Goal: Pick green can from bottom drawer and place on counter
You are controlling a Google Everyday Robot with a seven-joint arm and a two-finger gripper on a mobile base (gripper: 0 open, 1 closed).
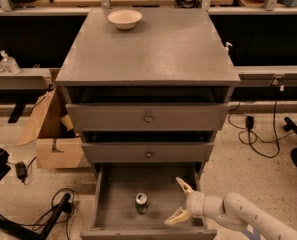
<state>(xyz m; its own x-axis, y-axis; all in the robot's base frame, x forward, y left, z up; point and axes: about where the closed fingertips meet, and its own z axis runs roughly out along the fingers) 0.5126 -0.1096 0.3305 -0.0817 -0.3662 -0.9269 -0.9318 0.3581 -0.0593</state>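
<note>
The bottom drawer (102,200) stood pulled open, and the green can (141,202) stood upright on its floor, near the drawer's middle. My gripper (175,202) was inside the drawer's right half, its two fingers spread wide apart, holding nothing and not touching the can. By my judgement the task was barely begun: reaching in was done, but closing on the can, lifting it clear of the drawer and setting it down were all left. High above the drawer, the counter (153,49) carried only a cream bowl (124,18).
</note>
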